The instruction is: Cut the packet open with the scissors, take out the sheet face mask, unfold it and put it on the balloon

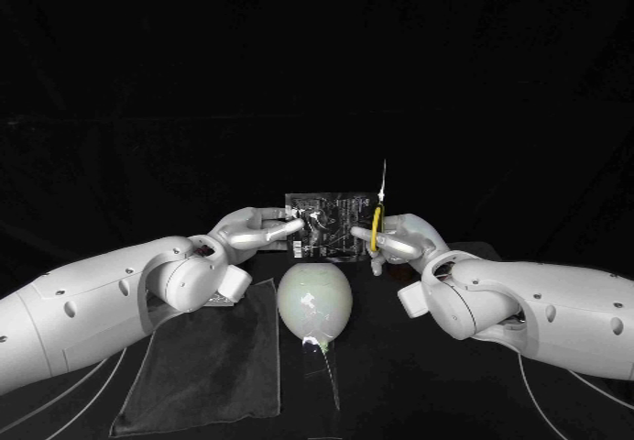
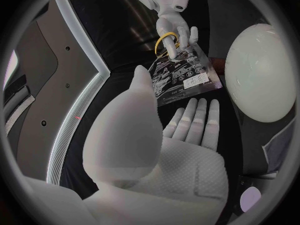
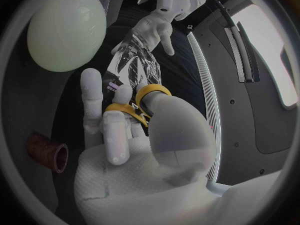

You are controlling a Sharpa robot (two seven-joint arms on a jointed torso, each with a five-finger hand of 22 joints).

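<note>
packet: upright in the air at the centre, between the two hands, just beyond the far end of the balloon; glossy dark face with pale print.
left hand: raised left of centre; thumb on one face of the packet and fingers on the other, open around its left edge.
right hand: raised right of centre, facing the left hand; fingers through the yellow loops of the scissors, gripping them; one fingertip against the right side of the packet.
scissors: upright, just right of the packet; thin blades pointing up past the packet's top edge; blades parted or together, cannot tell.
balloon: pale, egg-shaped, lying on the black table at the centre, nearer than both hands, narrow end toward the near side.
cloth: dark grey sheet, flat on the table, just left of the balloon, reaching toward the near edge.
brown tube: small, open-ended, on the dark surface, well apart from the balloon.
</note>
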